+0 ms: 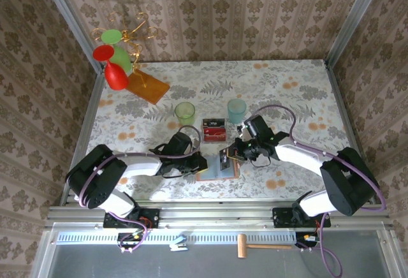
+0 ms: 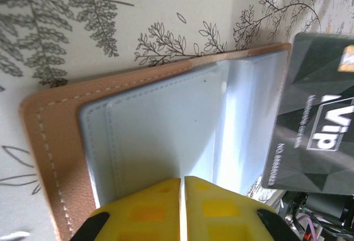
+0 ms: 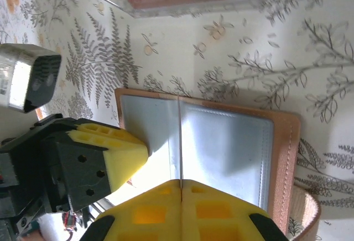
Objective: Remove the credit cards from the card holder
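Open card holder [image 1: 220,172], tan leather with grey-blue inner panels, lying flat on the fern-patterned table [image 1: 287,93] between the two grippers.

A dark credit card [image 2: 312,114] marked "VIP" stands on edge over the holder. In the left wrist view it shows face-on at the holder's right border; in the right wrist view it is a thin vertical line across the panels. Whether its lower edge is clear of the pocket cannot be told.

The right gripper [image 3: 181,188] meets the holder from the right side, and its yellow fingers are clamped on this card. The left gripper [image 2: 182,183] comes in from the holder's left side with its yellow fingers slightly apart and nothing visible between them. The fingertips lie over the grey-blue panel near the stitched border. Contact with the panel cannot be told.

Just beyond the holder, toward the far wall, red and dark cards [image 1: 214,130] rest in a clear tray. Past these stand a green cup [image 1: 185,112], beyond and left of the holder, and a blue cup [image 1: 236,109], beyond and slightly right. Well beyond and left of the holder lies an orange-brown board [image 1: 148,85]. On the near side of the holder, past the table's edge, lies a small wooden mallet [image 1: 254,246].
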Available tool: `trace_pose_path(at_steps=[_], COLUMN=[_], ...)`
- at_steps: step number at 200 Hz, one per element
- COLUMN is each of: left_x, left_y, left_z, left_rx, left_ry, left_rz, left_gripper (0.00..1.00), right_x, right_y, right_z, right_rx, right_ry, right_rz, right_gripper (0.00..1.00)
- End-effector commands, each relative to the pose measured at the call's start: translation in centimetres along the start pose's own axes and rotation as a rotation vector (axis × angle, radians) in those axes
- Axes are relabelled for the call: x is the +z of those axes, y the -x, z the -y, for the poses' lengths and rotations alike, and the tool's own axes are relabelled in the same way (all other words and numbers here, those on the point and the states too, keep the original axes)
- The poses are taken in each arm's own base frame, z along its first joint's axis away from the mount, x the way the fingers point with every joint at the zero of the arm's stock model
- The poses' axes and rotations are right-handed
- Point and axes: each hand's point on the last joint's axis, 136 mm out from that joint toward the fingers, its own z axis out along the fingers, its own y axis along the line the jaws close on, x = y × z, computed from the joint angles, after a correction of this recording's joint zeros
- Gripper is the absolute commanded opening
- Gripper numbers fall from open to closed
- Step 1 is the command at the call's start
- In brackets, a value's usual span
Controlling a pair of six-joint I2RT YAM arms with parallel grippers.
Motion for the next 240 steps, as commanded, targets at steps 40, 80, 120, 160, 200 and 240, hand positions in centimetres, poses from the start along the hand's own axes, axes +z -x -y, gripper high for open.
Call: trace_pose_path(at_steps=[40,80,120,160,200,240], left_x=[-1.1,-1.8,-2.8,-3.9,-5.0,-6.1], left_y=[-0.3,0.4,1.0,1.5,1.7,1.8], left_z=[-1.3,-1.3,-1.0,-0.9,-1.5,-2.0], left_rx=[-0.016,-0.008,0.005,0.003,-0.01,-0.026], left_ry=[0.019,-0.001,-0.003,-0.003,0.016,0.028], left_rz=[0.013,0.021,0.043,0.067,0.089,0.117], left_gripper=[0.12,0.14,0.19,0.2,0.21,0.21], right_x=[-2.5,-3.1,-2.8,-2.3,-1.6,-0.8], right_y=[4.0,7.3,8.7,10.3,11.2,12.1], right_z=[-2.5,-4.6,-6.0,-6.3,-5.4,-4.8], right_rx=[-0.348,-0.619,-0.992,-1.218,-1.31,-1.362], right_ry=[-0.107,-0.155,-0.148,-0.169,-0.204,-0.21], right_rz=[0.029,-0.011,-0.098,-0.21,-0.368,-0.454], right_gripper=[0.0,0.0,0.0,0.0,0.0,0.0])
